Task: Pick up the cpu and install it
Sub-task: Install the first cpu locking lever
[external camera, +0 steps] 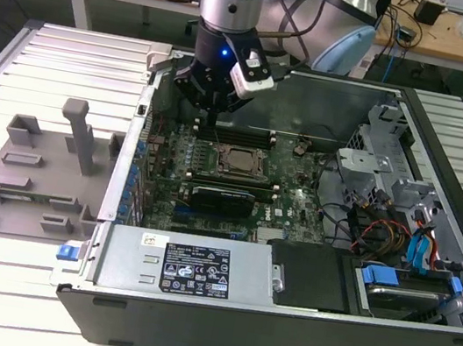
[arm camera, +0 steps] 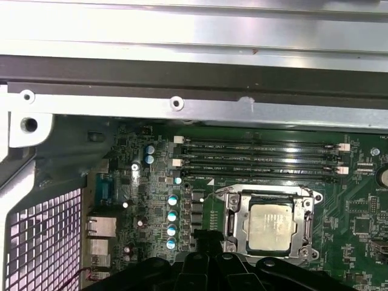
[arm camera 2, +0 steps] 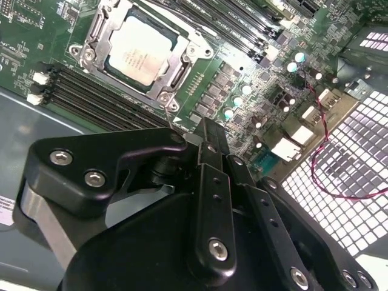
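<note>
Gripper: the gripper (arm camera 2: 206, 130) fills the near part of the second wrist view, its fingers drawn together to a narrow tip with nothing between them.
Gripper place: in the exterior view the gripper (external camera: 212, 116) hangs over the board, just off the socket (external camera: 234, 161) toward the exterior view's left and far side. It is raised, not touching.
Chip: the cpu (arm camera 2: 138, 53) lies flat inside the socket (arm camera 2: 183, 62), pale metal top up. It looks level and square to the frame in both wrist views.
Chip to gripper: the cpu (arm camera: 273, 227) is near the tip but apart from it, with a corner of the socket frame (arm camera: 233, 224) and a bank of memory slots (arm camera 2: 91, 91) in between. The gripper is not over the chip.
Stage: the chip seems to be placed, so the work looks close to done.
Doing it well: I would keep the closed tip clear of the chip top and the memory slots (arm camera: 260, 160), move straight and slowly beside the socket, and check that no chip corner rides up on the frame.
Beyond the socket: green motherboard (external camera: 297, 206), then the open computer case (external camera: 446, 165).
Farthest from the socket: the grey tray (external camera: 34, 184) outside the case, at the exterior view's left.
</note>
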`<state>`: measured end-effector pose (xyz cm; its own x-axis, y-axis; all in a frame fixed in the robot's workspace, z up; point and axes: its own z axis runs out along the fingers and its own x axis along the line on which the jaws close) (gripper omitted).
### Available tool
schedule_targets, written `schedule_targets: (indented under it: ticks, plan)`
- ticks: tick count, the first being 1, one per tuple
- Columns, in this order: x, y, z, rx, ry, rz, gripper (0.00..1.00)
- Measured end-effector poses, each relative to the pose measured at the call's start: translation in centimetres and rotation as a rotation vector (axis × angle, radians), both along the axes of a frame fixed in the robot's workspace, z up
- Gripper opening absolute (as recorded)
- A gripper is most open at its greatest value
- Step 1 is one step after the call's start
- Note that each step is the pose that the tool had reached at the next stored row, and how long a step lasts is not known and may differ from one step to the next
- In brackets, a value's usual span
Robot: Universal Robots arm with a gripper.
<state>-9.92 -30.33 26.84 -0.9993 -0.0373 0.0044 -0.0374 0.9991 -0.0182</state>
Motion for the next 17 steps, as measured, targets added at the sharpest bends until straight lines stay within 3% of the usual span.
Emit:
schedule_targets:
  ticks: [4,13,17]
  plan:
    - [-0.28,0.06,-0.07,-0.0001,0.0001,0.000,0.11]
    - [-1.12,0.88,-0.37,0.0000,0.0000,0.000,0.11]
    - [-1.16,1.69,-0.50,-0.0001,0.0001,0.000,0.11]
